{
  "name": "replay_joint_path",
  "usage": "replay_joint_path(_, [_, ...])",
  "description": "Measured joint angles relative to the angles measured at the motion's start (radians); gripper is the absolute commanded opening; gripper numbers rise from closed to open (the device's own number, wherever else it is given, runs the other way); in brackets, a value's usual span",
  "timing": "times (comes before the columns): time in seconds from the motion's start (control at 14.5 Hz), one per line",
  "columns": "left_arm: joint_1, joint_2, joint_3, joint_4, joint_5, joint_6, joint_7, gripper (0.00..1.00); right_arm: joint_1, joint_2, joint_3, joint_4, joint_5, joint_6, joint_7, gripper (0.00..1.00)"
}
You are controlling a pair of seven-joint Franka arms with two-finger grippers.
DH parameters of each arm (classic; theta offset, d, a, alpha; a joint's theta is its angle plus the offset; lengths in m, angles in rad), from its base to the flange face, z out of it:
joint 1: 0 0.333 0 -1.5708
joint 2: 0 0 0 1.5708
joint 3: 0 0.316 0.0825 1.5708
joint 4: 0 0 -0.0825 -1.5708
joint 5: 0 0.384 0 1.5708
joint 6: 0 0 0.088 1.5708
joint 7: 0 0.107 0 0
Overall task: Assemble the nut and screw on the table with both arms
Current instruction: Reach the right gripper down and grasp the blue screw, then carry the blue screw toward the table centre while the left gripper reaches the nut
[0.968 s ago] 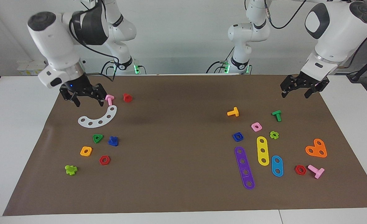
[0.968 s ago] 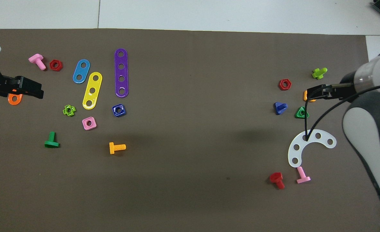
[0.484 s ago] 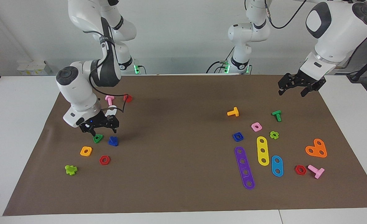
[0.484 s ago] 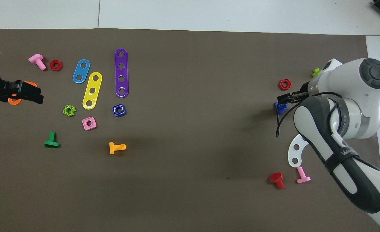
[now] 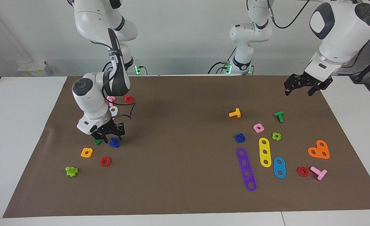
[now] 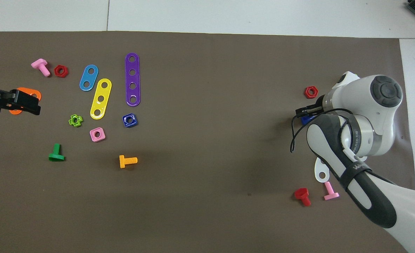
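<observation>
While poised low over the screw [image 5: 113, 142] on the desk [image 5: 185, 194], right pincer [image 5: 108, 134] spread, empty: pick-up step. Next: drop, straddle, close. Left pincer [image 5: 307, 87] waiting aloft, spread, empty.

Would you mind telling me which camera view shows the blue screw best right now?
The facing view. There the blue screw lies in plain sight on the mat, just below the right hand, beside a green triangular piece. In the overhead view the right hand and arm cover most of the screw; only a blue sliver shows.
</observation>
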State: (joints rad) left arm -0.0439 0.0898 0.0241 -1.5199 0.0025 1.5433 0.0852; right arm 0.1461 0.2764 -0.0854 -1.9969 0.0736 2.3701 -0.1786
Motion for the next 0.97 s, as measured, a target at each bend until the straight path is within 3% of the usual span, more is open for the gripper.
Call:
replay_joint_path(0.41, [0.003,-0.001,0.005,-0.001,0.0,0.0,0.0,1.0,-0.01,0.008,-0.003,-0.042,0.0,0.056,-0.059,0.44])
replay_joint_path(0.97, [0.0,-0.001,-0.002,-0.003,0.0,-0.001,0.007,1.0,-0.01,0.013,-0.003,-0.047,0.0,0.056,-0.06,0.41])
